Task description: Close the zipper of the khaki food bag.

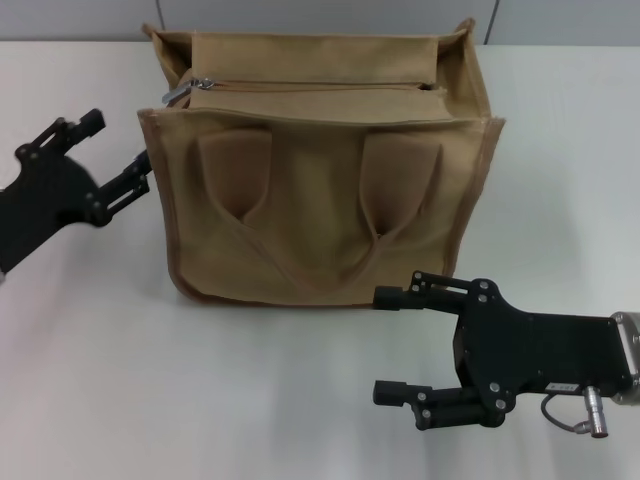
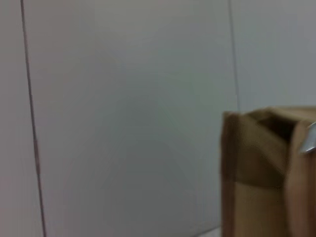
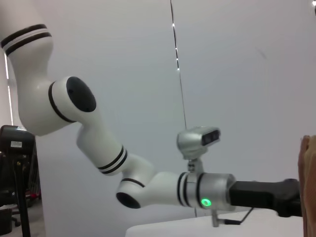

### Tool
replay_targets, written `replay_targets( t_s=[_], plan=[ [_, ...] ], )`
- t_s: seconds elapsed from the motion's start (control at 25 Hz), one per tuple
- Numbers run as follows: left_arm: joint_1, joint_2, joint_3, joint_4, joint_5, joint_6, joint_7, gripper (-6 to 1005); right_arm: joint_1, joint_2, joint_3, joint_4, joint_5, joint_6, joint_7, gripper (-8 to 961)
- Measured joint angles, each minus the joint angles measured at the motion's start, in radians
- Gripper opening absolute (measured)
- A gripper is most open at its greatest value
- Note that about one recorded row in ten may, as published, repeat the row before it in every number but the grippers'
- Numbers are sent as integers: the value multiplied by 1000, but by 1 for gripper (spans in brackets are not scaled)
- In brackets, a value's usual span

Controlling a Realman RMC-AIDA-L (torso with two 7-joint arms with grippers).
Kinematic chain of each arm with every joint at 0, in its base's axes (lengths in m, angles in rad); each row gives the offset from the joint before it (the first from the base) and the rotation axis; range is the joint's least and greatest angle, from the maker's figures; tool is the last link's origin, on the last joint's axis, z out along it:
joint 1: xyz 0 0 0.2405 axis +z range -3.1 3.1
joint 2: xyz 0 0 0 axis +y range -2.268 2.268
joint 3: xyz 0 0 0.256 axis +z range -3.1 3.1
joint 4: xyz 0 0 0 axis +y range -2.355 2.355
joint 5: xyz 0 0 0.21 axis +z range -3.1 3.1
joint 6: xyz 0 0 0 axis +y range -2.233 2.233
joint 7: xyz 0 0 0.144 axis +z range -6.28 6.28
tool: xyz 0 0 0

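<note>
A boxy khaki food bag (image 1: 325, 190) of tan canvas with darker piping stands upright on a white table (image 1: 120, 380), a looped handle lying flat against the near face. The zipper (image 1: 310, 87) runs along the top, its shiny silver pull tab (image 1: 178, 93) at the bag's left end. The left gripper (image 1: 113, 152), black metal, sits just beside the bag's left edge, fingers spread and empty. The right gripper (image 1: 385, 345) hovers near the bag's lower right corner, fingers wide apart, holding nothing.
</note>
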Motion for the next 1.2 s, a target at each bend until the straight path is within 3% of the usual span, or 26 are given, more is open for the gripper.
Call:
replay_targets(
  t_s=[0.16,0.56,1.0,1.2],
  plan=[
    [-37,0,-1,-17,-1,-15,9,768,-2,0,0,22,0,7,-14,810],
    [-45,-1,-5,-51,-34,159,1,767,-30,0,12,43,0,9,-22,810],
    [-37,-3,-16,-92,-95,157,-9,766,-32,0,14,56,0,9,-29,810],
    [-25,1,-26,-90,-116,165,-90,766,-32,0,14,56,0,9,-29,810]
  ],
)
